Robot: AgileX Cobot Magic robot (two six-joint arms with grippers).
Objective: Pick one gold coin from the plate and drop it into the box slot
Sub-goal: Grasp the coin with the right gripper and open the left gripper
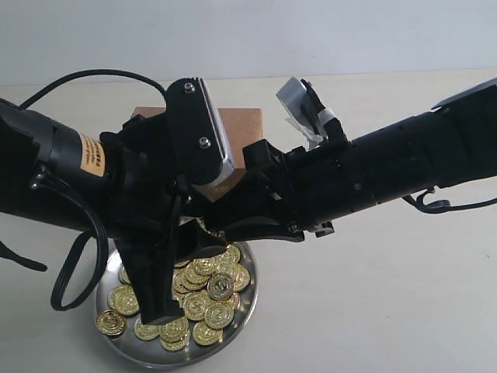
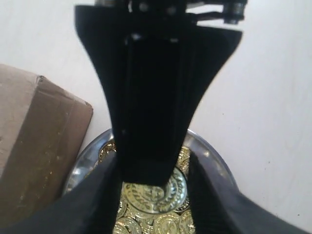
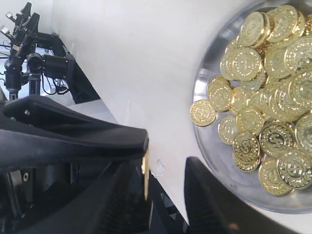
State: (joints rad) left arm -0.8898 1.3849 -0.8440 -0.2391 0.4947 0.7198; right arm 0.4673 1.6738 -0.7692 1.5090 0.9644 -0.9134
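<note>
The steel plate holds a heap of gold coins. My left gripper points down over it, and its two fingers pinch one raised gold coin by the edges. My right gripper reaches in from the right and stands open. That coin lies between its fingers, against one finger; the other right finger covers the upper middle of the left wrist view. The brown box stands behind the plate, with its slot hidden.
Both arms cross in front of the box in the exterior view. Black cables hang at the left arm. Another black arm stand shows far off in the right wrist view. White tabletop lies to the right of the plate.
</note>
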